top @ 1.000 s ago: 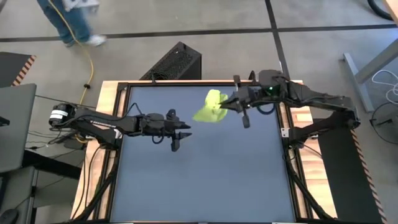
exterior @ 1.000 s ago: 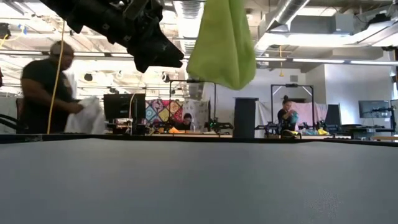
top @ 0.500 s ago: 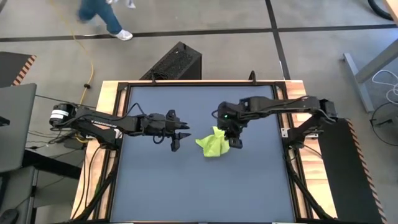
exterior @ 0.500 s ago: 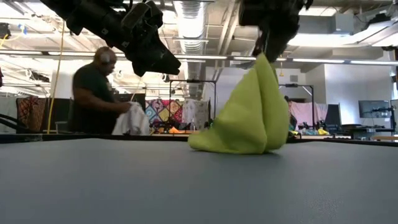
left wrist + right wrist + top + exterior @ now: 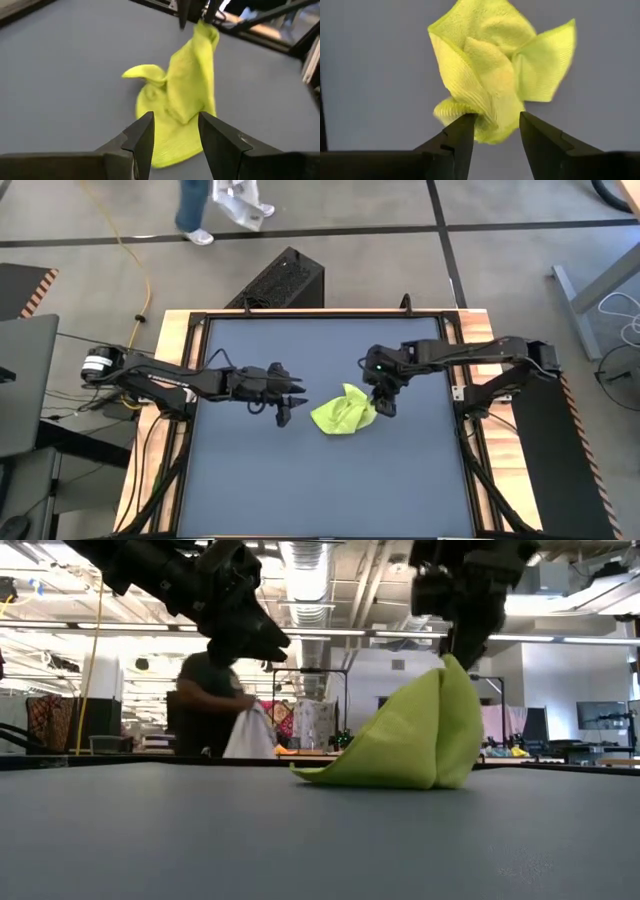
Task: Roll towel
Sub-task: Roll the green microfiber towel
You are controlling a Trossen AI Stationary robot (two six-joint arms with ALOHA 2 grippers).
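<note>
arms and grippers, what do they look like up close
Both arms are dark, slim and jointed. The left gripper and right gripper each end in two black, angular fingers. A small green light glows on the right arm's wrist, and a silvery motor sits at the left arm's base.

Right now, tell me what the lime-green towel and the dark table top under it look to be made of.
The small lime-green towel looks like soft microfibre or terry cloth: fine ribbed pile shows in the right wrist view, and it stands in limp folds and peaks. The dark blue-grey table top looks like a smooth matte sheet, perhaps a mat or laminate: even colour, no sharp reflections. Its exact material cannot be told.
</note>
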